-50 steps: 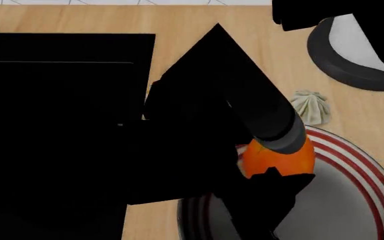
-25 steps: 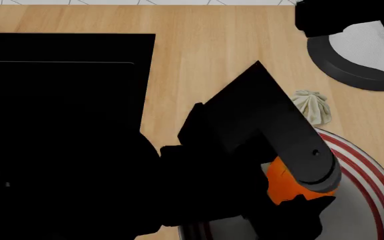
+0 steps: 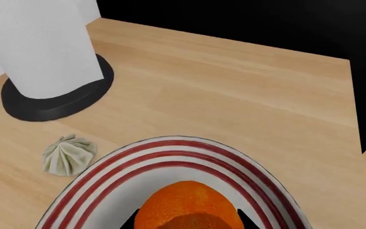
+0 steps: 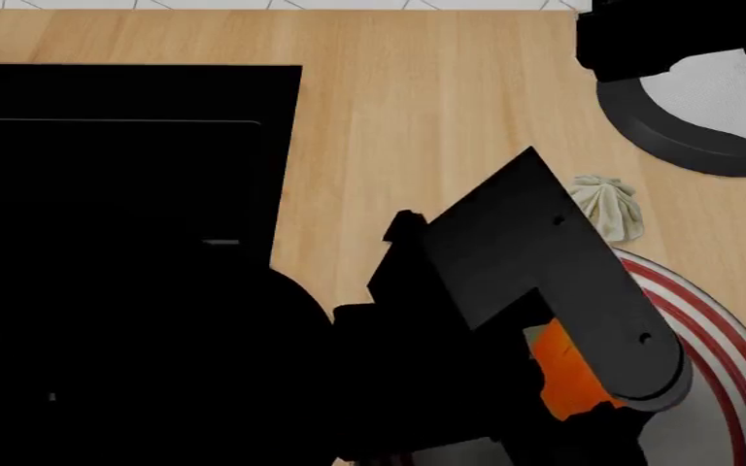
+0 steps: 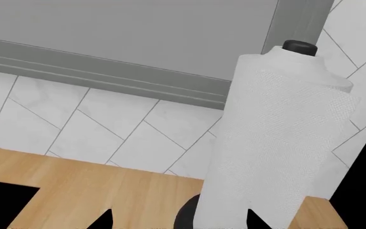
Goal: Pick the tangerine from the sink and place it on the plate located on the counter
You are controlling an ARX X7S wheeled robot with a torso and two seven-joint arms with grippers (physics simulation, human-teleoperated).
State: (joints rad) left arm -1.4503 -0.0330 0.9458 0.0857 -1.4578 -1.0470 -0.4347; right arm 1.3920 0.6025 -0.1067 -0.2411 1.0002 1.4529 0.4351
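We see the plate (image 3: 234, 157) lying flat on the wooden surface (image 4: 412, 116), its red and white rim stripes curving round a grey centre; over it sits the tangerine (image 3: 188, 207), held between the dark jaws of the left gripper (image 3: 186, 220), whose tips show at either side of the fruit in the left wrist view; we cannot tell whether the fruit touches the plate or hangs just above it; in the head view the left arm (image 4: 542, 272) covers most of the tangerine (image 4: 567, 374), leaving only an orange sliver, and hides the near-left part of the plate (image 4: 723, 340); the sink (image 4: 127, 194) is a black basin at the left, and we can make out nothing inside it; just beyond the plate's rim a small ridged beige bulb (image 3: 69, 154) rests on the wood, apart from the plate; farther off stands the white paper roll (image 3: 43, 43) upright on its round black base (image 3: 55, 102); the right gripper (image 5: 177, 220) shows only two dark tips at the edge of its own view, near the roll, and we cannot tell how its jaws stand; behind the roll rises a tiled wall (image 5: 106, 124).
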